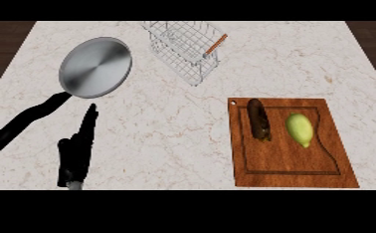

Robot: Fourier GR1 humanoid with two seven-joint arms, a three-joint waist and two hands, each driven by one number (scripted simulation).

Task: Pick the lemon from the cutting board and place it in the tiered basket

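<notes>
A yellow-green lemon point(300, 129) lies on the right half of the wooden cutting board point(290, 170) at the lower right of the counter. The wire tiered basket point(185, 49) stands at the back centre, with a wooden-coloured handle on its right side. My left hand point(77, 150) shows at the lower left with its fingers straight and pointing up, far from the board and holding nothing. The right hand is out of view.
A dark brown eggplant point(258, 119) lies on the board just left of the lemon. A steel frying pan point(95, 67) with a long black handle point(29, 117) sits at the back left, its handle reaching toward the left edge of the picture.
</notes>
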